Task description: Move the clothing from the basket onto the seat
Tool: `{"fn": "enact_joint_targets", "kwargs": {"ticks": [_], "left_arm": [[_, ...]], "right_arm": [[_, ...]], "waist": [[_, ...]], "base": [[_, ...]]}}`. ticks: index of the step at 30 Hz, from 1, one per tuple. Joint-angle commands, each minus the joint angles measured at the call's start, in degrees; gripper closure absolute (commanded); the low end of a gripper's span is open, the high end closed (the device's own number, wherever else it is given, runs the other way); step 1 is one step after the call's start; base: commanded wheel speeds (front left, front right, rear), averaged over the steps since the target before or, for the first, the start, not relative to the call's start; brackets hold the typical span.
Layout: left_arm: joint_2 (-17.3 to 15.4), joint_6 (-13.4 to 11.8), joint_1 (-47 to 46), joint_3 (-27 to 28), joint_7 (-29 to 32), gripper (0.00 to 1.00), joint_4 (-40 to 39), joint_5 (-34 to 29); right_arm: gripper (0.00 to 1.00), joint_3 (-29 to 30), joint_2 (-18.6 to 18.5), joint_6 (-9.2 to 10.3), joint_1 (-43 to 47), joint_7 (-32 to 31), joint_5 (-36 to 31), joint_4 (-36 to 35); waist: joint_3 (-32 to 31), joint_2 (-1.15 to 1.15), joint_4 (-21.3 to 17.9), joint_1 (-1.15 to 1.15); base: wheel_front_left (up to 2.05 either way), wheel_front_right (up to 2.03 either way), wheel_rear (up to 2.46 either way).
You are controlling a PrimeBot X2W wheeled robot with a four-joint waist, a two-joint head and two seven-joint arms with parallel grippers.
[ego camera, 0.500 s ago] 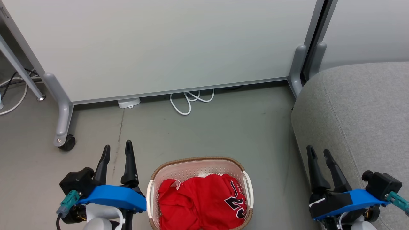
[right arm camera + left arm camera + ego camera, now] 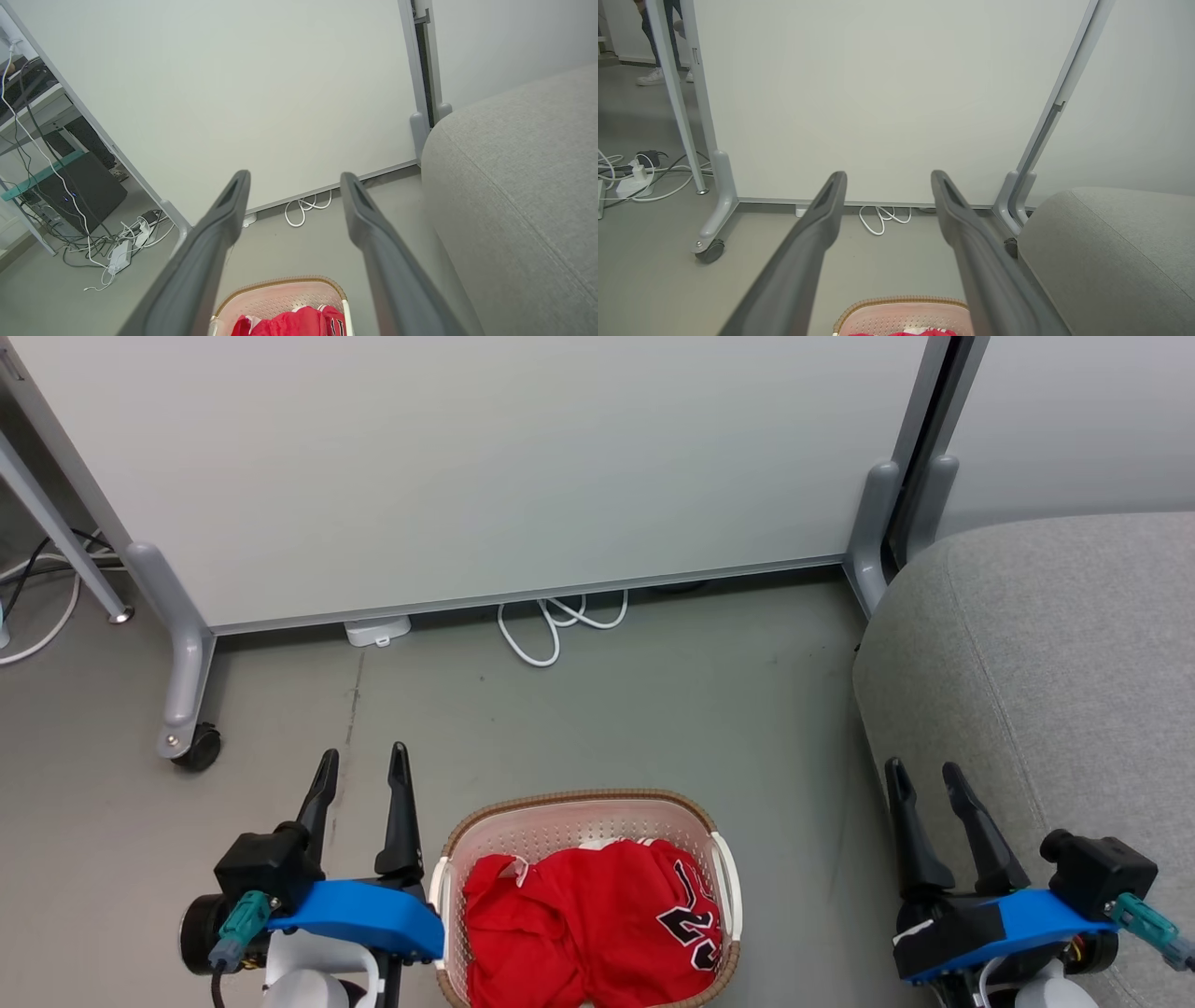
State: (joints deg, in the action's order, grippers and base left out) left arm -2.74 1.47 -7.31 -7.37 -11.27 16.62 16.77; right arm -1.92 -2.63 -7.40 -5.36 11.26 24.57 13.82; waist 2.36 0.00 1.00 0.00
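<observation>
The cream basket (image 2: 583,807) with a brown rim stands on the floor at the bottom middle of the head view, holding bright red clothing (image 2: 569,924); one piece is a jersey with black-and-white numerals (image 2: 695,924). My left gripper (image 2: 362,762) hovers open just left of the basket, empty. At the lower right my right gripper (image 2: 924,775) is open and empty beside the grey seat (image 2: 1055,653). The wrist views show the basket (image 2: 901,312) (image 2: 280,294), a strip of clothing (image 2: 289,322) and the seat (image 2: 1111,252) (image 2: 518,186).
A white partition panel (image 2: 467,467) on grey wheeled feet (image 2: 191,737) stands behind the basket. A white cable loop (image 2: 551,625) lies at its base. More cables and a power strip (image 2: 633,184) lie at the far left, and a person's shoe (image 2: 651,77) stands beyond the panel.
My left gripper has shifted right, closer to the basket's left handle. The right gripper has drifted slightly left. The picture has shifted a little too.
</observation>
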Motion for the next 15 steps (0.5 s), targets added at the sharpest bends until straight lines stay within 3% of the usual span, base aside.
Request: {"fn": "enact_joint_targets", "kwargs": {"ticks": [1, 15], "left_arm": [[-0.2, -0.3, -1.2, -0.3, -0.5, 0.00, -0.1, -1.4], [-0.3, 1.4, -1.5, -2.0, -2.1, 0.00, 1.0, -7.3]], "right_arm": [[0.00, -0.2, -0.3, -0.12, -1.0, 0.6, -1.3, -0.4], [0.00, -0.7, -0.4, -0.13, -0.9, 2.1, -7.0, -0.1]], "waist": [[0.1, 0.00, 0.0, 0.00], [0.5, 0.00, 0.3, 0.00]], "base": [[0.00, 0.00, 0.00], [0.00, 0.00, 0.00]]}}
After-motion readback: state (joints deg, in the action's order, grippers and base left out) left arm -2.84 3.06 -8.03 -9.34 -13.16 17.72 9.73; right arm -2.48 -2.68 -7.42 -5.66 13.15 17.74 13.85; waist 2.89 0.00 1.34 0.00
